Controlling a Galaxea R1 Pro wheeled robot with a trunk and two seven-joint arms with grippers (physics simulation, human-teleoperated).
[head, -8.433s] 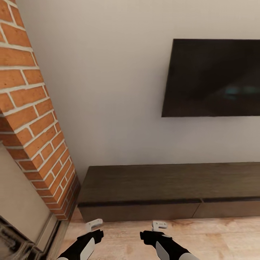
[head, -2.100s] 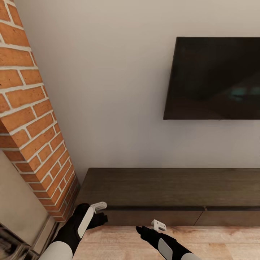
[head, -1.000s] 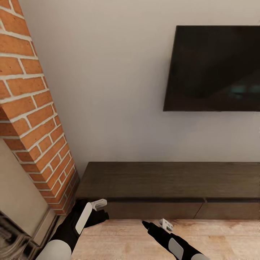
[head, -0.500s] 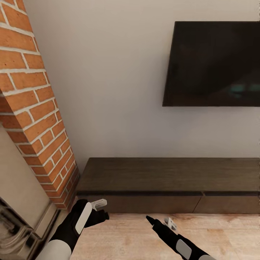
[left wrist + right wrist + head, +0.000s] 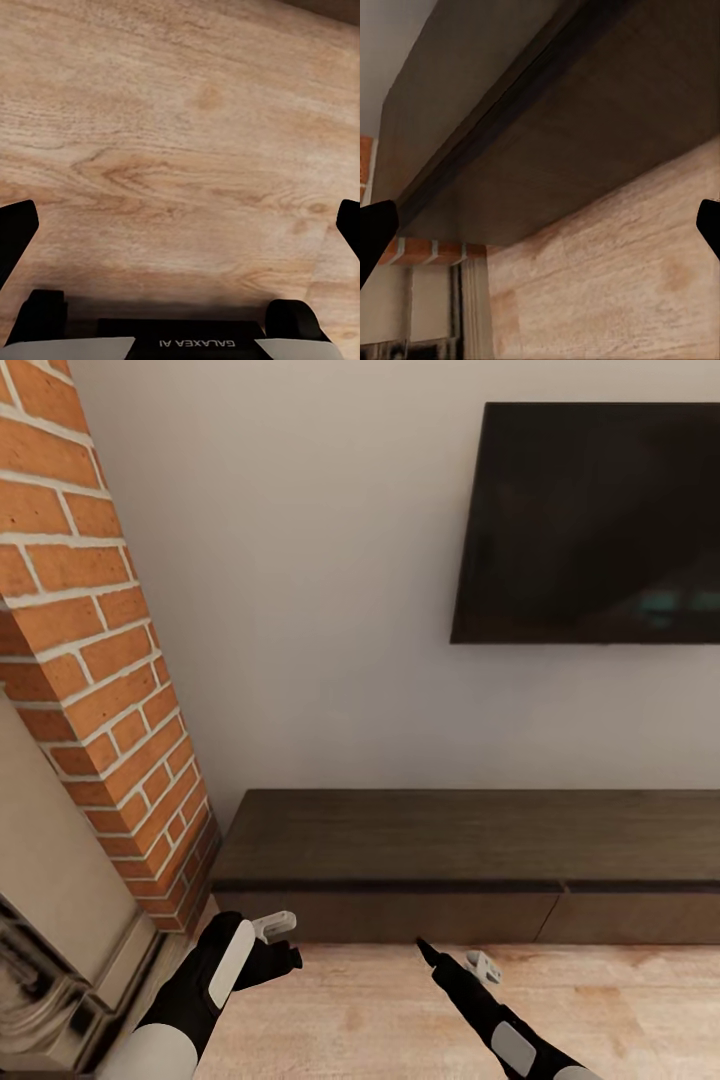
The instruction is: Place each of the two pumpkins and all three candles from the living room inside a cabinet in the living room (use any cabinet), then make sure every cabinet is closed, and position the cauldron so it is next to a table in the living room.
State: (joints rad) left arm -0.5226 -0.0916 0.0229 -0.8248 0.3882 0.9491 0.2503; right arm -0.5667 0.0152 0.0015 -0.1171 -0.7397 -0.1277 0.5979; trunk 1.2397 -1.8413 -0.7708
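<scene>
facing closed cabinet, both pincers spread wide, left pincer and right pincer just before its drawer fronts

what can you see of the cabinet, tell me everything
The cabinet is a long, low, dark brown unit with a wood-grain look, set against the pale wall under the TV. It has a flat bare top, a dark recessed strip beneath it, and handle-less drawer fronts split by a seam. All visible fronts look shut. Its left end sits close to the brick column; it runs on past the picture's right edge. It stands on the wood floor. Both grippers are short of it, not touching.
</scene>
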